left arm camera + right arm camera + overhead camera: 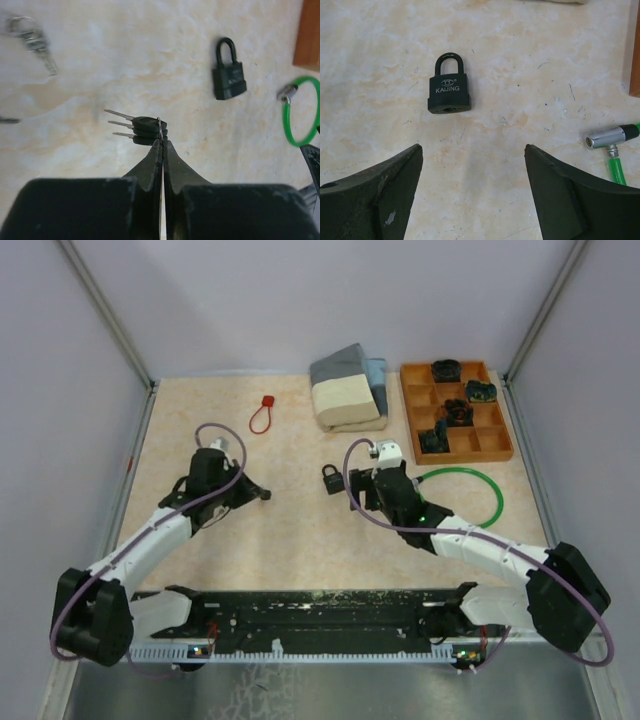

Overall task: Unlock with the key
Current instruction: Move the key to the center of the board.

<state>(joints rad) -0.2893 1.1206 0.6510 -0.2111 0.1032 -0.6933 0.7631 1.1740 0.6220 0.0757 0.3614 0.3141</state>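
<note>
Left fingers (150,165) pinched the keys (146,130) tight; right fingers (375,190) stood wide open.
They looked light, stiff and slippery, best held by the black heads.

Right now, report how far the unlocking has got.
Done: the left end effector is shut on the keys. In hand: the right end effector stands open just short of the padlock, which lies flat, shackle closed, untouched. Left: hold the padlock, insert a key, turn it.
</note>
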